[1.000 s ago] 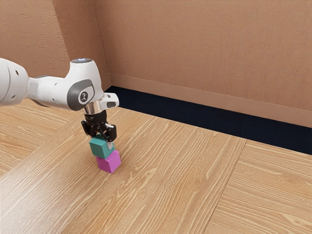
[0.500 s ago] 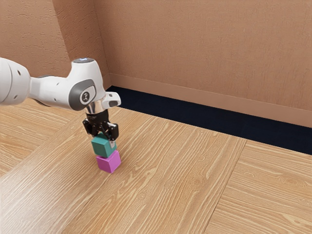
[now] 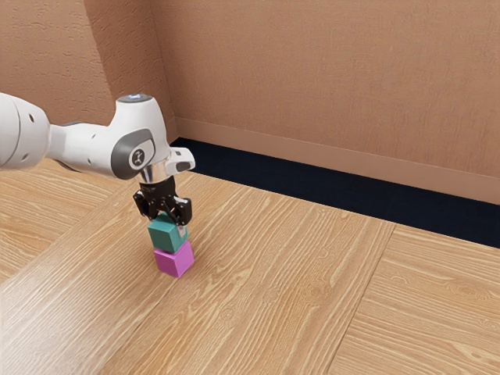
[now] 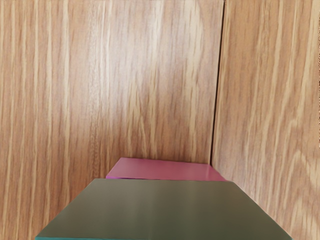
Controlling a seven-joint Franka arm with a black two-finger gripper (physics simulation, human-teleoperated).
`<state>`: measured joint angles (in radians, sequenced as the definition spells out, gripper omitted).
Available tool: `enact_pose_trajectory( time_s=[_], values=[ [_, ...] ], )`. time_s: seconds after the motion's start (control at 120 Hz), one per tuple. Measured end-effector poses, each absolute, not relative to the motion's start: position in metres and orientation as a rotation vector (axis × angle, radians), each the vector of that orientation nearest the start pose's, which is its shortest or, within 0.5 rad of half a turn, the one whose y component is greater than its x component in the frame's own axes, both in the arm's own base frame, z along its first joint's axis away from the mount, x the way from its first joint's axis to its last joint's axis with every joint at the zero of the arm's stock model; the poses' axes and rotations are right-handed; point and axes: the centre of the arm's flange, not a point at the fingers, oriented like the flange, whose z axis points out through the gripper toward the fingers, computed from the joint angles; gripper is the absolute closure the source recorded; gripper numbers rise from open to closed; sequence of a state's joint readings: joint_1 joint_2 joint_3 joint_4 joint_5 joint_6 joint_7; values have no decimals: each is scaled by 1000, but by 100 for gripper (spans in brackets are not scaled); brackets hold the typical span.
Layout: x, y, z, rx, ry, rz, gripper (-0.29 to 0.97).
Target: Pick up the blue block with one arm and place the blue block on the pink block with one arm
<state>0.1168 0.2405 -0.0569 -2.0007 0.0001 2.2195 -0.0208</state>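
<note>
Brown-walled room, pale wood table — the surroundings on my feed.

In my exterior view the table (image 3: pixel 273 273) is light, strongly grained wood laid in wide panels, with a seam (image 3: pixel 366 285) running across it toward the exterior view's right. Behind it lies a strip of dark navy floor (image 3: pixel 351 191), then a tan baseboard (image 3: pixel 328 156) under rough brown walls (image 3: pixel 328 70) that meet in a corner at the exterior view's left. The light is soft and even.

One blue block (image 3: pixel 162 233), one pink block (image 3: pixel 174 259), one arm (image 3: pixel 78 147)

A teal block (image 4: pixel 165 210) covers most of a pink block (image 4: pixel 165 170) on the wooden table (image 4: pixel 100 75).
</note>
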Motion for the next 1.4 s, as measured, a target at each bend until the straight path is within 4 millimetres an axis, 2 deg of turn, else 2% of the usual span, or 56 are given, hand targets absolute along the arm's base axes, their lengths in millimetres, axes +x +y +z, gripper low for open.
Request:
enact_pose_trajectory(
  time_s=[1.067,1.233,1.4],
  values=[
    [587,33,336,-3159,-16,34,31],
    [587,33,335,-3162,-9,37,16],
    [587,33,335,-3163,-2,37,7]
  ],
)
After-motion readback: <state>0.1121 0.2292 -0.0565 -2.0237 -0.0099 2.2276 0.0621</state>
